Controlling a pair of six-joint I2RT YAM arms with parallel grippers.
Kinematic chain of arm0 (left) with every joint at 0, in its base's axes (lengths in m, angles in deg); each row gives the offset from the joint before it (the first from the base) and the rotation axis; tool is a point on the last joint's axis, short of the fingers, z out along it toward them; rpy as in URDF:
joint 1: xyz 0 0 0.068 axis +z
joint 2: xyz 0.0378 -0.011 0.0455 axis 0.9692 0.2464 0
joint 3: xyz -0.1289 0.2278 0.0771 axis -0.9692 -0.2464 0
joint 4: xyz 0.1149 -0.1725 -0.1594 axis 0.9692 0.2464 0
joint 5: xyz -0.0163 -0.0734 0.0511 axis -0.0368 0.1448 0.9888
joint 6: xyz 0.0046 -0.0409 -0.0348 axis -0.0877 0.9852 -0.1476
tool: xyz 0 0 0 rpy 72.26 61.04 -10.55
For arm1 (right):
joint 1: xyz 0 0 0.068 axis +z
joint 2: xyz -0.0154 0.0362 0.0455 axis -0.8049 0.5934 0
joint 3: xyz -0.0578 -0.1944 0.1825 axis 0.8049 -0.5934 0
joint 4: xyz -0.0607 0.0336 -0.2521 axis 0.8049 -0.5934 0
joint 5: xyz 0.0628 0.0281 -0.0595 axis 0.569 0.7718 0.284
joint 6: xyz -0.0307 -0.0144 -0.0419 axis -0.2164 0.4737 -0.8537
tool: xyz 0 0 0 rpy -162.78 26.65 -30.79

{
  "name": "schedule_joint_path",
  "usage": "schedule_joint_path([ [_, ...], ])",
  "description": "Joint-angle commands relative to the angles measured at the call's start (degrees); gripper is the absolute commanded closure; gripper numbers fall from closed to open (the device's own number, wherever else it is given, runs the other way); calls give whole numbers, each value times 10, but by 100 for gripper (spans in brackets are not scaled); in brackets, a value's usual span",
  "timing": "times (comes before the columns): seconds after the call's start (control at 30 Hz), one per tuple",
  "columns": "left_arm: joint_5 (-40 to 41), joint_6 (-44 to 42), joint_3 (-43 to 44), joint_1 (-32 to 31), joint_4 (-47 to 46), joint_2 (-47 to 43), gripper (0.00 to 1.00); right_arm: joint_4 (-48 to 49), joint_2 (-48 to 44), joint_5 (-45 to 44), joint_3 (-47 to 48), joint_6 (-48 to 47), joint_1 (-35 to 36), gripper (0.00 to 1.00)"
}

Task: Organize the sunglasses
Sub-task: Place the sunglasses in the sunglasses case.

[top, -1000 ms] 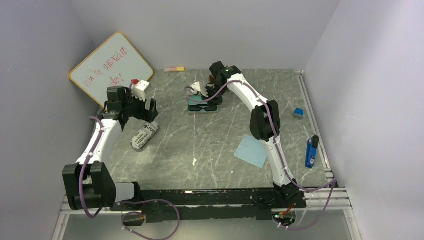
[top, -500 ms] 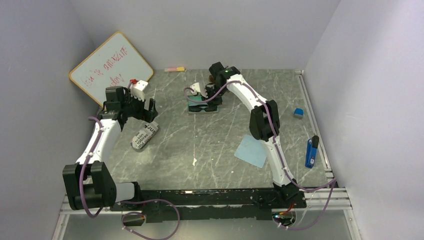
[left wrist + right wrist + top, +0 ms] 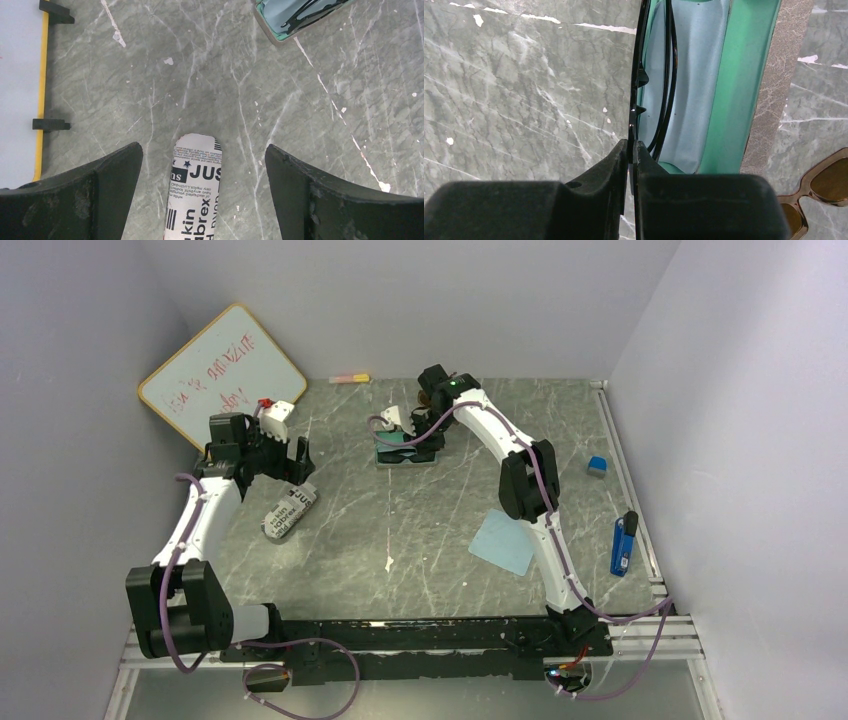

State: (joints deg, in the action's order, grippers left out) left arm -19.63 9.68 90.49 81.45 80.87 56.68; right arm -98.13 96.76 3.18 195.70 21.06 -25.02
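The top camera looks down from high above the near edge over the whole table, both wrist cameras face the tabletop from close by, and the left one's top edge catches the case and black sunglasses filling the right one's.

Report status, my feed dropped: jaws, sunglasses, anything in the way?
Left jaws wide open over pouch. Right jaws pinching black sunglasses in open case. Brown sunglasses lie beside case. No obstruction seen.
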Motion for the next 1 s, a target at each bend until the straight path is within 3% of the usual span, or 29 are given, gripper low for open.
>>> schedule_joint_path([
  [0.0, -20, 6, 0, 5, -15, 0, 4, 5, -8, 9, -1, -11, 3, 88],
  [0.23, -24, 7, 0, 7, -14, -1, 4, 8, -10, 3, 0, -9, 7, 79],
  [0.47, -27, 7, 0, 10, -13, -2, 4, 31, -17, -8, -7, 3, 9, 62],
  [0.73, -32, 8, -1, 14, -14, -1, 4, 70, -52, -9, -32, 19, 16, 59],
  [0.83, -34, 7, -2, 16, -14, -1, 4, 88, -83, -28, -79, 18, 32, 56],
  [0.97, -38, 7, -2, 18, -14, -1, 4, 185, -150, -68, -190, 42, 58, 53],
])
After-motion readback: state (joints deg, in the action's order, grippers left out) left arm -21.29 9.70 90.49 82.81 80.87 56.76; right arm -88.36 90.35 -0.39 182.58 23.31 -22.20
